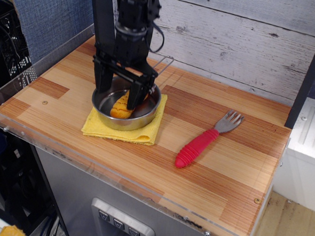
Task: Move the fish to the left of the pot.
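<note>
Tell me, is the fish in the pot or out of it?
In. The fish lies on the floor of the pot, inside the rim, with the open gripper straddling it.

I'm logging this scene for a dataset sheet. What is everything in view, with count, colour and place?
fish: one, orange-yellow with darker stripes, lying inside the pot.
pot: one, shiny steel with a wire handle, on the cloth at the table's back left.
cloth: one, yellow, folded, under the pot.
fork: one, red handle and metal tines, lying right of the pot.
table: one, striped wood with a clear edge.
pincer: one, black, open, lowered into the pot with its fingers on either side of the fish.
</note>
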You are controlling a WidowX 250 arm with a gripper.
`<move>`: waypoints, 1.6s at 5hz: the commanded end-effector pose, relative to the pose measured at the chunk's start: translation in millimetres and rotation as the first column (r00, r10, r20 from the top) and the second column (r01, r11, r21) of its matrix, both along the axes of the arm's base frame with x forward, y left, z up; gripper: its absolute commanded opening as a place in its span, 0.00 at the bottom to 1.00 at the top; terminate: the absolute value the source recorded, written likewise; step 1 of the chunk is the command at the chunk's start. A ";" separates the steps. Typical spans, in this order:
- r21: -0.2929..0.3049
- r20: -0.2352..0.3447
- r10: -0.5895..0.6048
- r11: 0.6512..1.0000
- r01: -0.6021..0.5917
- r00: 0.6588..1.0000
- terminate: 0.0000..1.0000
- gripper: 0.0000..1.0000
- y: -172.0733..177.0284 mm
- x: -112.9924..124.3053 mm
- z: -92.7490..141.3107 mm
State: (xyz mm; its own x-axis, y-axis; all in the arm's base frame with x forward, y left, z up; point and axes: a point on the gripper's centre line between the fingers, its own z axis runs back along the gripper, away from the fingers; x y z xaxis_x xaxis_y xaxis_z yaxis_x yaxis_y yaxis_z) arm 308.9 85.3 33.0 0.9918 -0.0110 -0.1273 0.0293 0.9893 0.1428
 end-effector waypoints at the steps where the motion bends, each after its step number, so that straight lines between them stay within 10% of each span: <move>1: 0.021 -0.065 -0.008 1.000 0.010 0.998 0.00 1.00 1.6 2.7 -18.3; 2: 0.019 -0.068 0.000 1.000 0.001 0.998 0.00 0.00 0.1 3.7 -22.1; 6: -0.209 0.241 0.075 0.978 -0.024 0.968 0.00 0.00 27.8 -17.2 88.0; 8: -0.196 0.200 0.176 0.971 -0.137 0.964 0.00 0.00 106.4 -24.8 80.2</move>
State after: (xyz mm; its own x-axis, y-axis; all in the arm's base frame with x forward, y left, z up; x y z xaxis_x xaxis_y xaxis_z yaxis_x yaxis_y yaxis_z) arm 287.6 191.6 95.4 0.9880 0.1521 0.0261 -0.1499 0.9860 -0.0726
